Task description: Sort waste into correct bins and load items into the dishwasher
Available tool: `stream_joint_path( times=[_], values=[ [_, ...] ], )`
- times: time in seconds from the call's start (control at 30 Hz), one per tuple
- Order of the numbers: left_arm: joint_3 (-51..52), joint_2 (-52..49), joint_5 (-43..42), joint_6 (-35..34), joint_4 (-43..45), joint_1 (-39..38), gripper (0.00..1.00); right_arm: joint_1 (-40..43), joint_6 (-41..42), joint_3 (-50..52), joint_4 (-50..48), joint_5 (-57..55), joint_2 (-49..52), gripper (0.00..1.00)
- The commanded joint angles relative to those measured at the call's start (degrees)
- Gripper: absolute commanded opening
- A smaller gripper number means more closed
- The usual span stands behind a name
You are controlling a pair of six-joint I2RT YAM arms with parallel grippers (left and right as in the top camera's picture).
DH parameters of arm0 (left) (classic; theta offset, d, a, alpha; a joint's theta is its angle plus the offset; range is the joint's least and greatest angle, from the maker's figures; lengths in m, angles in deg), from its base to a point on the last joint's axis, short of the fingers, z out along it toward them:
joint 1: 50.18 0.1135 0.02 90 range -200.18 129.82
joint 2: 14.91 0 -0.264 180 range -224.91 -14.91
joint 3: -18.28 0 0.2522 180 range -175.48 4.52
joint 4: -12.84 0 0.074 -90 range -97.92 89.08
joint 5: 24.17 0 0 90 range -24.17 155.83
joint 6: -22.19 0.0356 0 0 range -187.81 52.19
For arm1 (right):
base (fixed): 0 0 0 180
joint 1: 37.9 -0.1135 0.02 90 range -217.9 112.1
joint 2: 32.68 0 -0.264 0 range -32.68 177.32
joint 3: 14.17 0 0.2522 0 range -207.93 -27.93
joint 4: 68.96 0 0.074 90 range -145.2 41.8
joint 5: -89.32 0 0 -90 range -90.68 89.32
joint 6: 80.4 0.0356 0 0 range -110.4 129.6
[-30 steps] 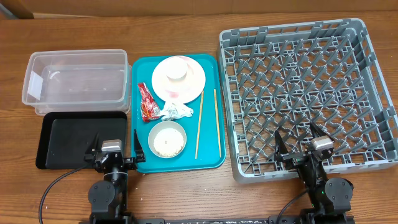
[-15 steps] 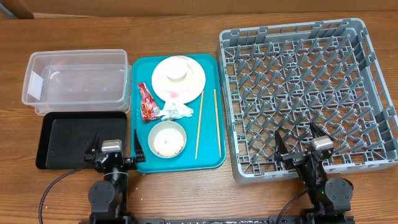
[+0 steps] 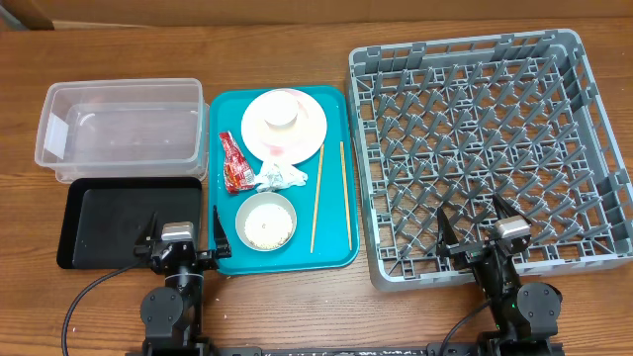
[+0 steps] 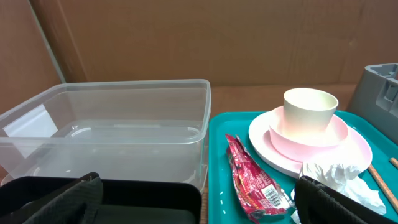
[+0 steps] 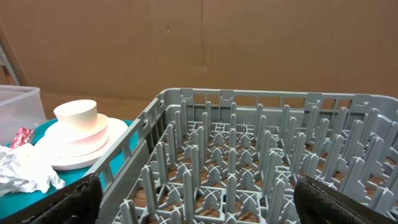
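Tissue (image 3: 282, 176), wrapper (image 3: 233, 163) unmoved on tray (image 3: 226, 114); rack (image 3: 490, 148) empty. My left end effector (image 3: 183, 227), right end effector (image 3: 473, 218): wide, idle at 6 o'clock. Not started.

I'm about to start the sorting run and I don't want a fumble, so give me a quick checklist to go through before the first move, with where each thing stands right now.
1. Left pincer and right pincer open and empty: ok.
2. Clear tub has room for waste: ok.
3. Black tray holds nothing: ok.
4. Dish rack pegs free of dishes: ok.
5. Snack wrapper and tissue wad uncovered on the teal tray: ok.
6. Pink plate clear to lift alone: not ok, a cup stands on it.
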Motion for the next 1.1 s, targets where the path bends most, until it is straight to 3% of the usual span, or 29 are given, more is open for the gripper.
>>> stream_joint_path(
  times=[0.0, 0.17, 0.33, 0.37, 0.5, 0.57, 0.73, 1.07],
  values=[
    [0.24, 0.11, -0.70, 1.09, 0.04, 0.13, 1.00, 0.15, -0.04, 0.61, -0.31, 0.26, -0.57, 1.00],
    [0.24, 0.11, -1.29, 0.81, 0.17, 0.11, 1.00, 0.15, -0.04, 0.61, -0.31, 0.28, -0.57, 1.00],
    [0.24, 0.11, -10.86, -1.57, 0.02, 0.11, 1.00, 0.15, -0.02, 0.61, -0.31, 0.28, -0.57, 1.00],
    [0.24, 0.11, -13.11, -4.59, 0.26, 0.11, 1.00, 0.15, -0.02, 0.61, -0.31, 0.28, -0.57, 1.00],
    [0.22, 0.11, -25.27, -29.79, 1.31, 0.11, 1.00, 0.15, -0.04, 0.61, -0.31, 0.28, -0.57, 1.00],
    [0.22, 0.11, -25.86, -41.29, 1.77, 0.11, 1.00, 0.15, -0.04, 0.61, -0.31, 0.28, -0.57, 1.00],
    [0.22, 0.11, -25.05, -52.50, 3.43, 0.13, 1.00, 0.15, -0.04, 0.61, -0.31, 0.28, -0.57, 1.00],
    [-1.95, 0.11, -35.50, -54.25, 5.77, 0.13, 1.00, 0.15, -0.04, 0.61, -0.31, 0.28, -0.57, 1.00]
  ],
)
